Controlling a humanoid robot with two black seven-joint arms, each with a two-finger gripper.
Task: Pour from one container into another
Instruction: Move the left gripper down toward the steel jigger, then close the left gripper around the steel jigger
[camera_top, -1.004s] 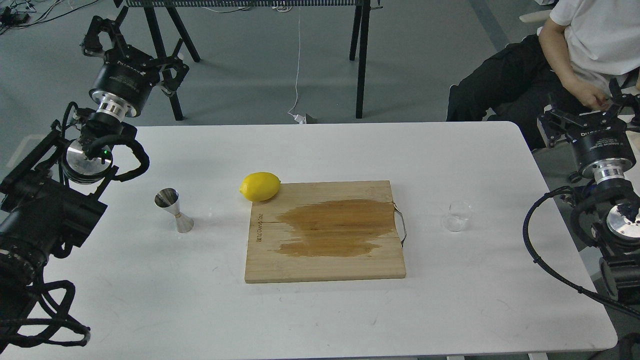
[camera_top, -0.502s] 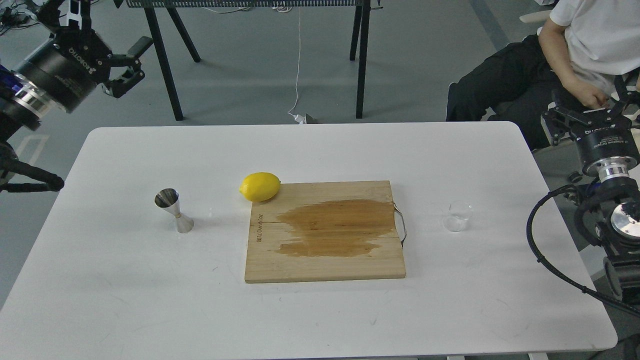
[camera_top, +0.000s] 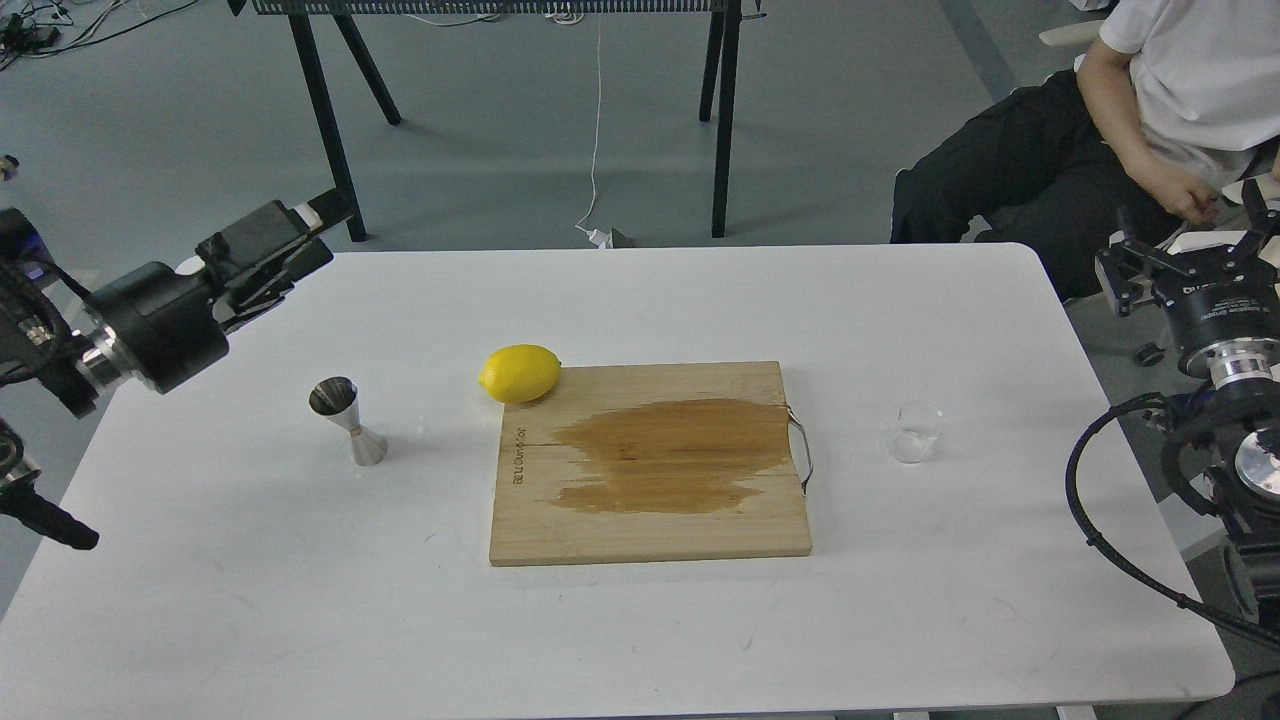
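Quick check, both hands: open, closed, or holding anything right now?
Left hand: open, holding nothing.
Right hand: open, holding nothing, off the table's right edge.

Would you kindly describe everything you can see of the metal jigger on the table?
The jigger is a small, shiny steel-looking measure shaped like an hourglass: two cones joined at a narrow waist. It stands upright on the white table with one cone's open mouth facing up; whether it holds anything cannot be told. It sits left of the cutting board and the lemon, apart from both. Nothing touches it but the table; the left gripper is up and to its left, away from it.
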